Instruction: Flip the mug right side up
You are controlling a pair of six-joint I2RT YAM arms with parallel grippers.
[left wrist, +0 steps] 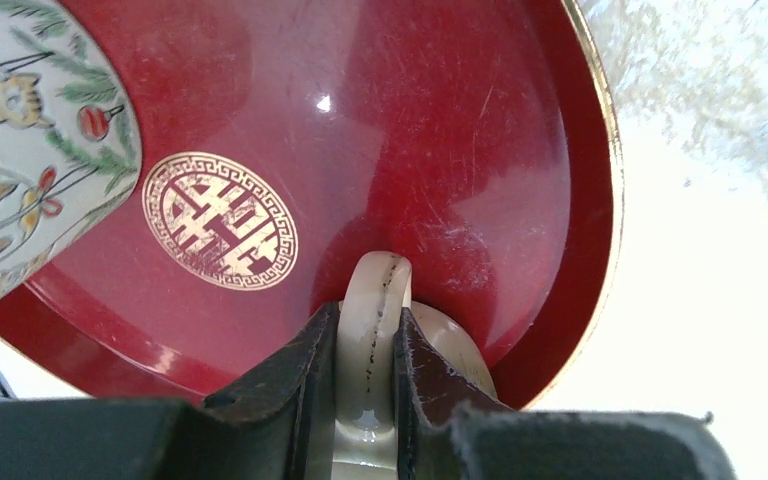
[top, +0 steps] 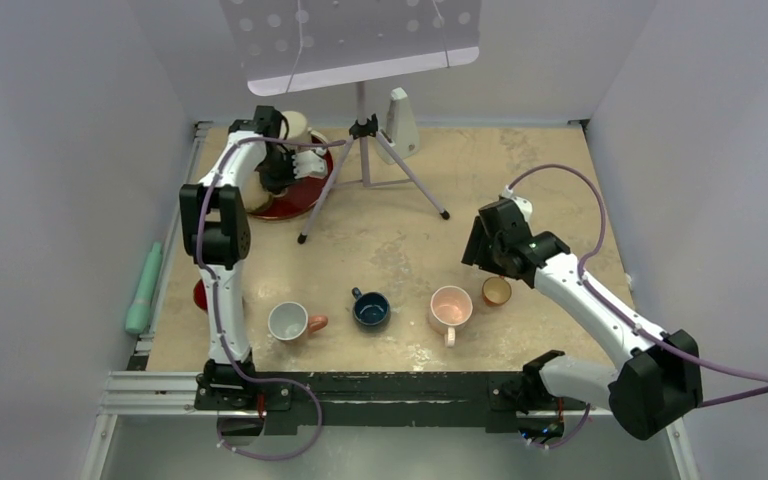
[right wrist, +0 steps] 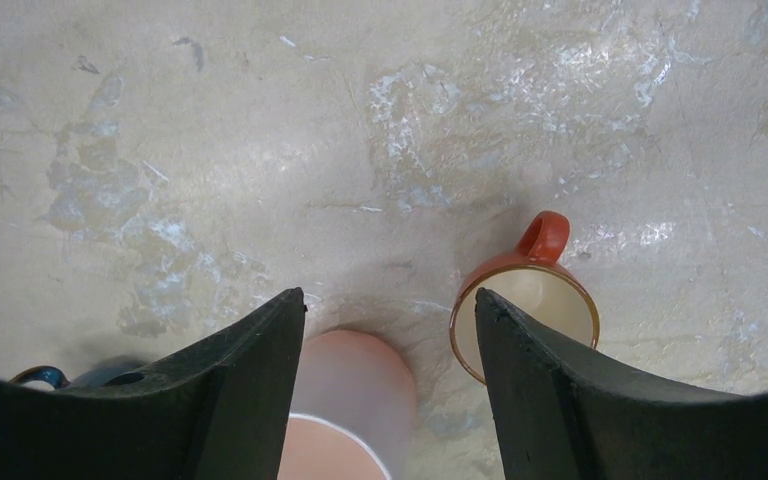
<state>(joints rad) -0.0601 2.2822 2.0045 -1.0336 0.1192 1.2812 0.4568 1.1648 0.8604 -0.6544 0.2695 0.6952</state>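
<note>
we find the left gripper (left wrist: 370, 335) at the far left of the table (top: 400, 235), its fingers (left wrist: 295, 370) closed tight on the cream handle (left wrist: 373, 295) of the mug (left wrist: 452, 350). the mug sits directly under the gripper, over the red plate (left wrist: 440, 150). we cannot tell which way up it is. the right gripper (right wrist: 390, 310) hangs wide open and empty above a pink mug (right wrist: 355, 385) and an orange cup (right wrist: 525, 300).
</note>
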